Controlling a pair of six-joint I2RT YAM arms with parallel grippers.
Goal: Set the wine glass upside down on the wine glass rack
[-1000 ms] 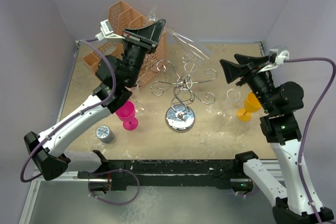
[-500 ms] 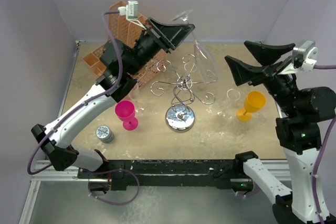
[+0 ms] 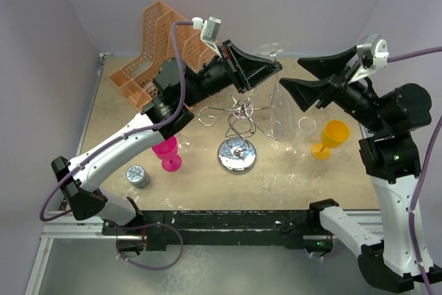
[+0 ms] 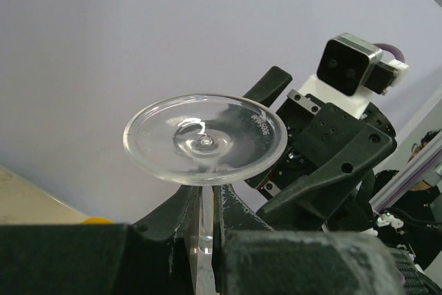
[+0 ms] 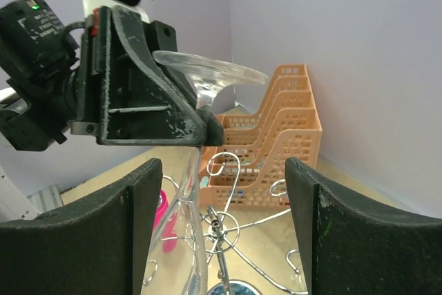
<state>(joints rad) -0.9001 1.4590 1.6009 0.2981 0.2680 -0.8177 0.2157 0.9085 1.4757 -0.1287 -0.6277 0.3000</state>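
A clear wine glass (image 3: 279,108) hangs upside down, its foot (image 4: 205,139) on top and its bowl (image 5: 190,240) pointing down. My left gripper (image 3: 271,67) is shut on its stem just under the foot. The glass hangs over the right side of the silver wine glass rack (image 3: 238,112), whose curled arms (image 5: 231,222) spread above a chrome base. My right gripper (image 3: 291,76) is open at the glass's right, level with the stem and facing it. In the right wrist view its fingers (image 5: 307,233) stand wide apart with the glass just inside the left one.
An orange mesh organiser (image 3: 155,53) stands at the back left. A pink goblet (image 3: 166,150) and a small round tin (image 3: 138,175) sit left of the rack. An orange goblet (image 3: 330,136) and another clear glass (image 3: 300,136) stand to its right.
My left arm has swung right with the glass, turning it from tilted to hanging straight down by the rack's right side. The right gripper has risen and moved in towards the glass.
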